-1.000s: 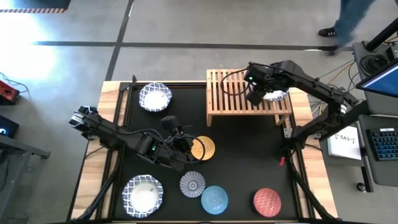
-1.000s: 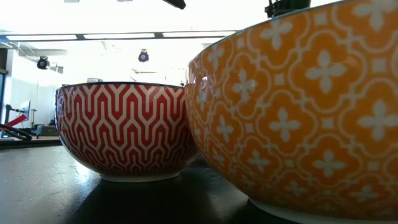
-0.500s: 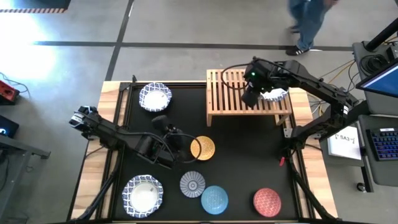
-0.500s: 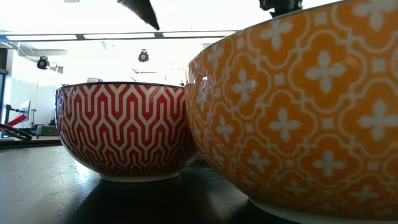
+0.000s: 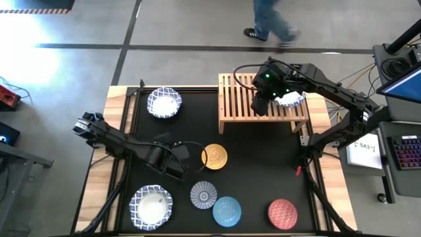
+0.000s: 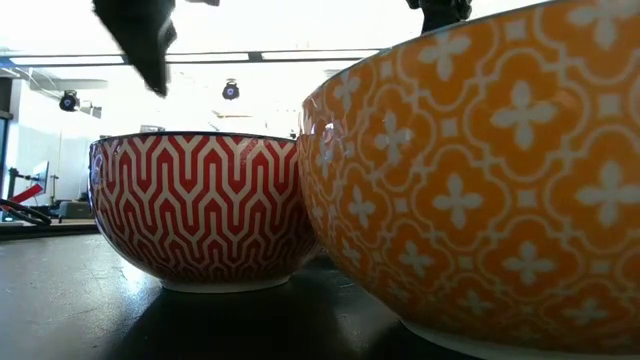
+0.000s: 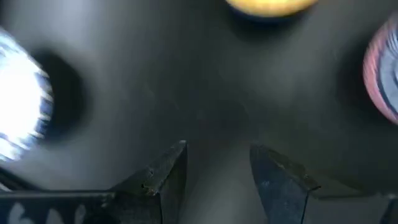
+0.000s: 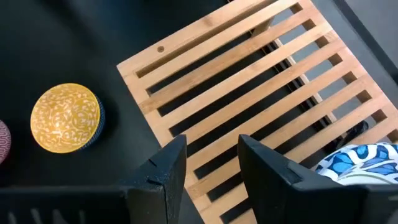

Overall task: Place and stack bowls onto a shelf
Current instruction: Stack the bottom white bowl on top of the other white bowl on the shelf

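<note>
High view: left gripper (image 5: 182, 155) is pulled back off mustard bowl (image 5: 214, 157), jaws released; right gripper (image 5: 258, 105), jaws released, is shifted left over shelf (image 5: 237, 99).

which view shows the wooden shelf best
The right wrist view: the shelf fills it, slats clear, a blue-rimmed bowl on one end. The high view shows the whole shelf, smaller and partly under the right arm. The low and left wrist views don't show it.

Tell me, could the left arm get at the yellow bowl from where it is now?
Probably yes. The left hand hangs open and empty just beside the yellow bowl, with only bare black mat between them. The other bowls sit well apart, and the right hand is away over the shelf.
</note>
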Motion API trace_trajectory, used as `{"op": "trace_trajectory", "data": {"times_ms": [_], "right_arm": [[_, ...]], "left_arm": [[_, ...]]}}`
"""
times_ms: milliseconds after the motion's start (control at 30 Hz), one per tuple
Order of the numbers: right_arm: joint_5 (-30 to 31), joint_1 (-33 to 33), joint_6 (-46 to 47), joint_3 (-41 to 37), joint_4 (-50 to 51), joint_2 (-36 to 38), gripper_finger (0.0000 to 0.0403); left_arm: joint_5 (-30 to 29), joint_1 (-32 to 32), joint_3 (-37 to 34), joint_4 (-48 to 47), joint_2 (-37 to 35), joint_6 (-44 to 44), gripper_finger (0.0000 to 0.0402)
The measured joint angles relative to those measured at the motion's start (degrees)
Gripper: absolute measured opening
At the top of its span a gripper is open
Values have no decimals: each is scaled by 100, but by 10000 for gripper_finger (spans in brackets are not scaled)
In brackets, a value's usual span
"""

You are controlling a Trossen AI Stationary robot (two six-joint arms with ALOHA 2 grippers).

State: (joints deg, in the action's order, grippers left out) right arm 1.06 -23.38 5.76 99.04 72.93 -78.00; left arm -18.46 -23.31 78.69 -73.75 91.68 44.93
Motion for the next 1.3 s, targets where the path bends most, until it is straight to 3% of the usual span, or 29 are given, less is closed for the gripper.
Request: {"op": "trace_trajectory", "data": {"times_ms": [167,333,433,700,933,1300], "right_arm": [[-2,85,-12,-2,-2,0,134],[-2,150,-35,-7,-46,0,134],[0,177,-35,-8,-66,0,134],[0,179,18,-22,-358,-2,134],[0,179,74,-32,-429,-2,134],[0,177,38,-149,-475,-2,134]], "left_arm": [[1481,-222,-399,158,0,221,158],[2230,-689,-758,253,0,472,158],[2307,-1068,-1005,309,0,695,158],[2529,-1835,-1833,1548,0,1043,158],[2487,-1873,-2259,1432,1,1154,158],[2346,-1873,-2194,1182,2,1088,158]]}}
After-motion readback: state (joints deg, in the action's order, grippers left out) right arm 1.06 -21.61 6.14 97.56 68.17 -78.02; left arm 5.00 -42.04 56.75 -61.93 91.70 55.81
